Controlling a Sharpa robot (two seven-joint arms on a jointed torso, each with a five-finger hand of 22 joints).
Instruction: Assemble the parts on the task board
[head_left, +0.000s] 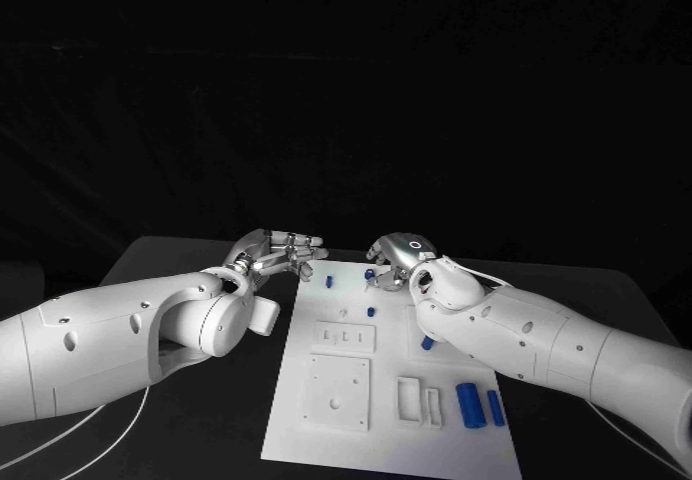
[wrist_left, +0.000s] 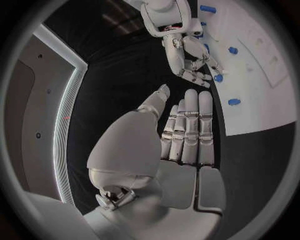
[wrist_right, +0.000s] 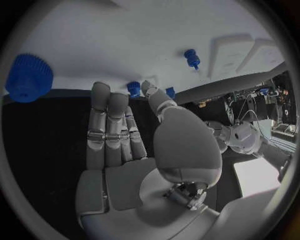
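My two hands were at the far end of the board (head_left: 335, 395) on the black desk (head_left: 173, 262), neither one holding anything. My left hand (head_left: 277, 252) lay flat with its fingers straight and close together, just off the board's far left corner at about eleven o'clock from the board's middle; nothing rested in its palm. My right hand (head_left: 398, 258) was down at the far edge at about twelve o'clock, fingers extended side by side and empty, their tips near two small blue parts: one peg (wrist_right: 133, 89) just beside the fingertips (wrist_right: 102, 92) and another (wrist_right: 192, 58) a little further onto the board. A blue toothed gear (wrist_right: 29, 77) sat at the board's edge beside that hand. Two blue cylinders (head_left: 472, 402) lay side by side well apart from both hands, at about five o'clock on the board, next to the white slotted blocks (head_left: 420, 400).

The risk, as I judged it, lay in the crowding at the far edge. The pegs were small and stood close to the rim, so a reach with stiff, straight fingers could knock one over or push it off onto the desk. My hands were also near each other, and a move by both at once could bring them into contact. The gear, being close to the rim, could be swept off by my right wrist.
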